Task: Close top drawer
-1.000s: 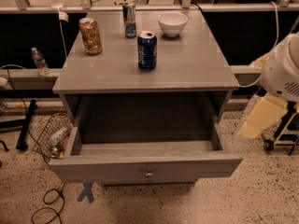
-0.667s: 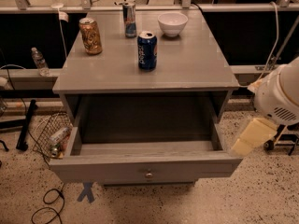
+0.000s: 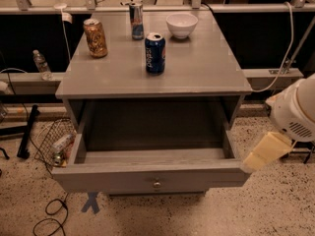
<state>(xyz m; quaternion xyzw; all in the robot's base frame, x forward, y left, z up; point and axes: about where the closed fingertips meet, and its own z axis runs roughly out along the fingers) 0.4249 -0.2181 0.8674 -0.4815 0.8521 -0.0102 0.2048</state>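
Note:
The top drawer (image 3: pixel 123 177) of the grey cabinet stands pulled far out towards me and is empty inside. Its plain flat front carries one small round metal knob (image 3: pixel 156 184). My gripper (image 3: pixel 262 153), cream-coloured below a white rounded arm housing (image 3: pixel 295 109), hangs at the right, with its tip right beside the drawer's front right corner. Whether it touches the drawer front cannot be told. The two lower drawers are hidden under the open one.
On the cabinet top (image 3: pixel 206 68) stand a blue can (image 3: pixel 155 53), a gold can (image 3: pixel 95 37), a slim can (image 3: pixel 136 19) and a white bowl (image 3: pixel 181 24). A wire basket (image 3: pixel 53 141) and cables (image 3: pixel 54 215) lie on the floor at left. A blue tape cross (image 3: pixel 91 202) marks the floor.
My gripper and arm have moved down and to the left, from beside the cabinet's right side to the drawer's front right corner. The drawer has not moved.

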